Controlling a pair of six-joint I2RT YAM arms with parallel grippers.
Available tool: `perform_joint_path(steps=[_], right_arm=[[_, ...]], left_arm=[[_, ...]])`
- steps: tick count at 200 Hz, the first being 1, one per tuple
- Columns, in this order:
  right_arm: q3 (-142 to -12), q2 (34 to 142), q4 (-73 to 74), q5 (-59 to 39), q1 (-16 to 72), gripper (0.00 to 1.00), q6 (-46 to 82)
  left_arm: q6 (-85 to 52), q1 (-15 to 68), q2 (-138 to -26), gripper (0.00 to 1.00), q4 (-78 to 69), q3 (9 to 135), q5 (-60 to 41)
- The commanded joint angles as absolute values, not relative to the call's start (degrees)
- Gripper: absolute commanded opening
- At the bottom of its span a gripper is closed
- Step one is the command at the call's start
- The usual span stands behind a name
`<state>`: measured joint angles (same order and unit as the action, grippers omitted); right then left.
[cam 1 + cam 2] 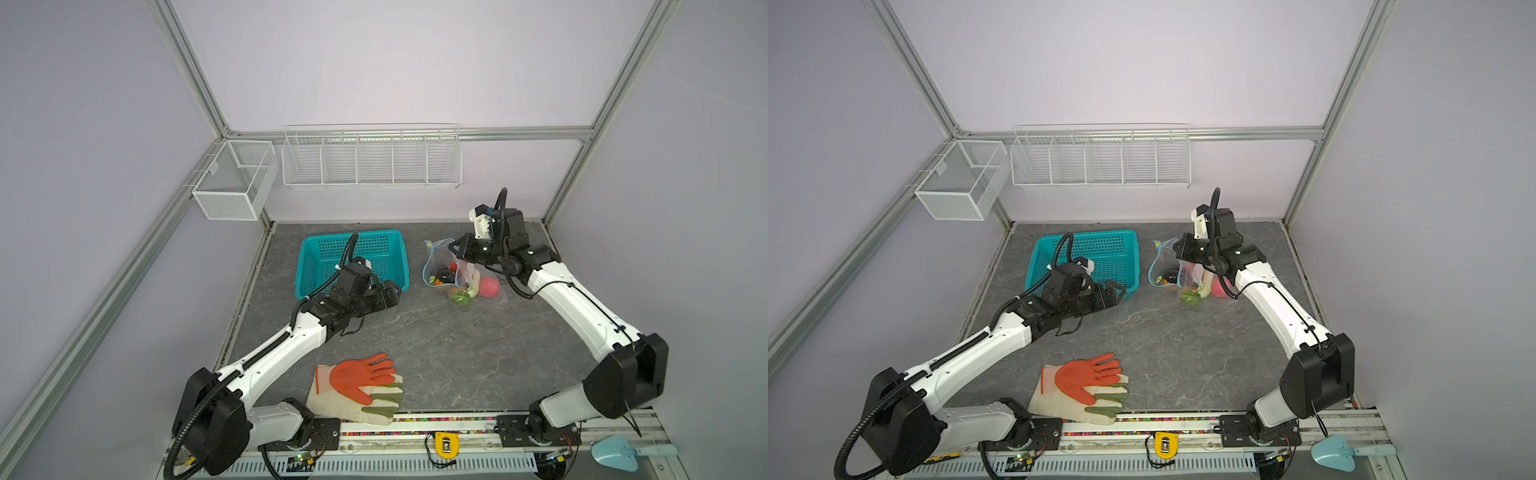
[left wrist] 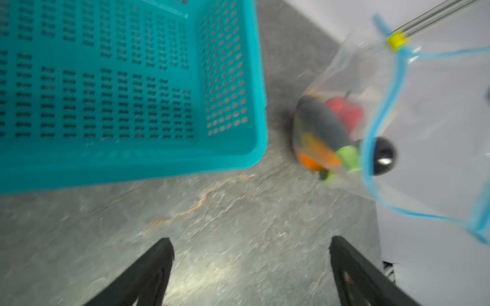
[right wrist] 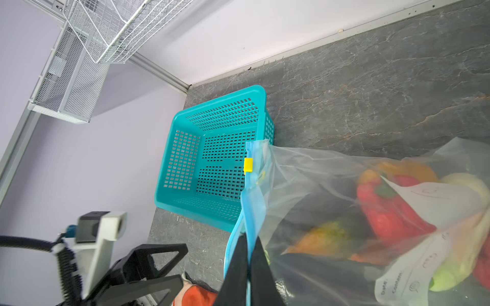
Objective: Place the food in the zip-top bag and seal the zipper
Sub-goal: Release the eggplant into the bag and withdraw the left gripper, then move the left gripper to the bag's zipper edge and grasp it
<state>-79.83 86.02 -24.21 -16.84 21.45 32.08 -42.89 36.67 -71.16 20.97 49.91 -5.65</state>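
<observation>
The clear zip-top bag (image 1: 435,266) (image 1: 1163,266) sits upright at the back right of the table, mouth agape. Food fills it: a red pepper (image 3: 389,206), a dark eggplant (image 2: 320,124), and orange, yellow and green pieces. A pink-red ball (image 1: 488,286) lies at the bag's right end. My right gripper (image 1: 454,247) (image 3: 249,239) is shut on the light blue zipper (image 3: 253,201) a little way from its yellow slider (image 3: 248,164) (image 2: 396,42), holding the mouth edge up. My left gripper (image 1: 395,291) (image 2: 249,243) hovers open and empty over the table between basket and bag.
An empty teal basket (image 1: 353,237) (image 2: 132,164) stands at the back left, just beyond the left gripper. Orange-and-white gloves (image 1: 357,386) lie near the front edge. Wire racks (image 1: 370,158) hang on the back wall. A pale blue scoop (image 1: 615,453) rests at the front right.
</observation>
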Motion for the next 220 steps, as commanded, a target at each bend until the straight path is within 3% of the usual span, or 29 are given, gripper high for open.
perform_joint_path(steps=[1, 31, 89, 220], right_arm=[[-79.04, 84.86, -25.15, -18.07, 21.17, 0.07, 30.05], [-79.15, 85.06, -25.67, -18.90, 21.27, 0.07, 29.38], [-80.10, 86.93, -25.19, -19.95, 21.18, 0.07, 28.71], [-80.28, 88.01, -27.01, -20.57, 20.92, 0.07, 26.80]], left_arm=[[-43.61, 35.68, -67.28, 0.98, 20.59, 46.45, -2.46], [-44.43, 32.44, -67.56, 0.99, 11.46, 40.58, -3.31], [-41.36, 29.88, -75.10, 1.00, 11.69, 46.59, 0.72], [-42.58, 23.25, -94.88, 0.99, -3.63, 58.22, -12.86]])
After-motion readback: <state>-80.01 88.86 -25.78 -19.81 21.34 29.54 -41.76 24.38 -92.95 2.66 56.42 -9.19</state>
